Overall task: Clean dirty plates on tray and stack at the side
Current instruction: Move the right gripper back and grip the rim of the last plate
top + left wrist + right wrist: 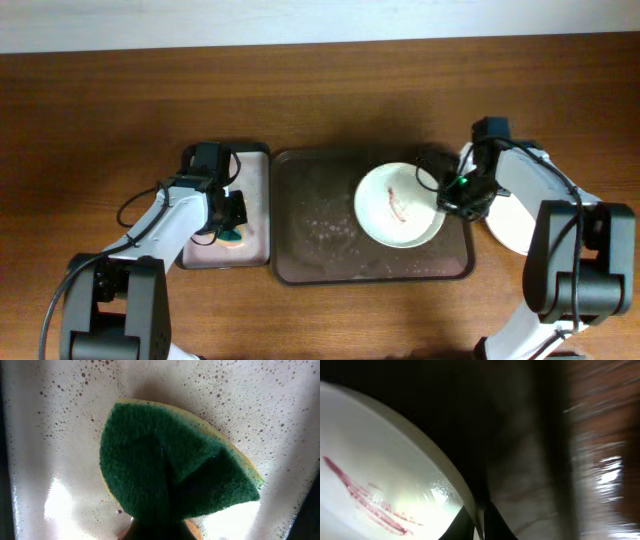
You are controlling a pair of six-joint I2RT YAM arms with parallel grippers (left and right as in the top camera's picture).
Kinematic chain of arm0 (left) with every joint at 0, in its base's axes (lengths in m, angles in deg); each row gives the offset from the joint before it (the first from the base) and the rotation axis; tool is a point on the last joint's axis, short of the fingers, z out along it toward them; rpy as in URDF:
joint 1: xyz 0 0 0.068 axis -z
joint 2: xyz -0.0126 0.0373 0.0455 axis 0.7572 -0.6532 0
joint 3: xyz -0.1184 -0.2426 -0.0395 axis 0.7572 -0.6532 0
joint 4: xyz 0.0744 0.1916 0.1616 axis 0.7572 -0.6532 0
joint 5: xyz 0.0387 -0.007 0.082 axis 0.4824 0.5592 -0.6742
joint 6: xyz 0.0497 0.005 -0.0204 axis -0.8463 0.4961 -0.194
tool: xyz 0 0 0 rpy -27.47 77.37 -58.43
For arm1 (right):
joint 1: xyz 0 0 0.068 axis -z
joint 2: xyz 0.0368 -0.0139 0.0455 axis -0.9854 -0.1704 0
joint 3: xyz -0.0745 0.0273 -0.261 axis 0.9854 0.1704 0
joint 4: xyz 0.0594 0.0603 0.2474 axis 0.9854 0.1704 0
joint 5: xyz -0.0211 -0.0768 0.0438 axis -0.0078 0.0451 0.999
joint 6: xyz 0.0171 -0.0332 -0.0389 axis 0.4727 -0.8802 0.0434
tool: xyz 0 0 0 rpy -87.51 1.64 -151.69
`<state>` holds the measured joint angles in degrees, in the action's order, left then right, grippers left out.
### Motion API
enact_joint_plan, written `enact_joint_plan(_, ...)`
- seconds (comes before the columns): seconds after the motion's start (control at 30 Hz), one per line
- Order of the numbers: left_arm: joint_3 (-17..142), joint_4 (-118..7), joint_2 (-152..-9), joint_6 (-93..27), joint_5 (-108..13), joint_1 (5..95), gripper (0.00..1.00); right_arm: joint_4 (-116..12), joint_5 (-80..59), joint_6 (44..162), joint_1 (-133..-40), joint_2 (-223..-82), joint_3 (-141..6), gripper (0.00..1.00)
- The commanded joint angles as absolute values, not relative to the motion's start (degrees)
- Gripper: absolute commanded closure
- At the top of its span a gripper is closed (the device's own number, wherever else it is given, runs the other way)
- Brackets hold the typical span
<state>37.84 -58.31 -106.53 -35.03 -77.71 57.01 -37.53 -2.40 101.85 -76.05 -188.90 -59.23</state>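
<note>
One dirty plate [398, 205] with a red smear lies on the right part of the dark brown tray [320, 225]. My right gripper [442, 197] is shut on this plate's right rim; in the right wrist view the rim [445, 472] runs between the fingers [479, 527] and the red smear shows at the left. Another white plate [515, 222] lies on the table right of the tray, partly hidden by the right arm. My left gripper [230, 228] is shut on a green sponge [170, 475] over the pale pink tray [255, 200]. A third plate is not in view.
The small black-rimmed tray's pink inside [60, 425] is speckled with droplets. The brown tray's left half is wet. The wooden table [320, 90] stretches behind both trays. Cables hang beside each arm.
</note>
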Motion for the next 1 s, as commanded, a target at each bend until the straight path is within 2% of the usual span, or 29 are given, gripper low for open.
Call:
enact_joint_plan(0.0, 37.49, -58.25, -105.65, -36.06, -77.27, 56.92, 1.0, -34.9, 1.78, 101.96, -81.1, -189.53, -58.75, 0.92)
enact_joint_plan(0.17, 37.51, -58.27, -105.65, -36.06, -77.27, 56.92, 1.0, -34.82, 1.8, 103.32, -86.74, -189.53, -58.75, 0.91)
enact_joint_plan(0.23, 37.49, -58.27, -105.65, -36.06, -77.27, 56.92, 1.0, -36.48, 1.71, 103.23, -87.26, -189.53, -58.79, 0.73)
enact_joint_plan(0.3, 37.49, -58.4, -105.65, -36.06, -77.25, 56.92, 1.0, -39.6, 0.62, 103.21, -87.0, -189.53, -58.79, 0.67)
enact_joint_plan(0.43, 37.49, -58.55, -105.65, -36.06, -77.27, 56.92, 1.0, -47.56, -3.38, 102.79, -86.06, -189.53, -58.79, 0.65)
enact_joint_plan(0.5, 37.49, -58.58, -105.65, -36.06, -77.27, 56.92, 1.0, -50.62, -4.08, 102.51, -86.13, -189.53, -58.79, 0.66)
enact_joint_plan(0.6, 37.51, -58.55, -105.65, -36.02, -77.2, 56.95, 1.0, -51.32, -4.06, 102.36, -86.56, -189.53, -58.75, 0.83)
enact_joint_plan(0.7, 37.51, -58.23, -105.65, -35.82, -77.07, 56.92, 1.0, -49.15, -4.06, 102.38, -87.79, -189.53, -57.85, 0.94)
enact_joint_plan(0.93, 37.51, -57.35, -105.65, -35.84, -77.12, 56.92, 1.0, -44.72, -4.06, 102.42, -90.17, -189.53, -56.63, 0.96)
enact_joint_plan(0.97, 37.51, -56.7, -105.65, -35.84, -77.12, 56.92, 0.96, -44.59, -4.06, 102.42, -90.39, -189.53, -56.63, 0.96)
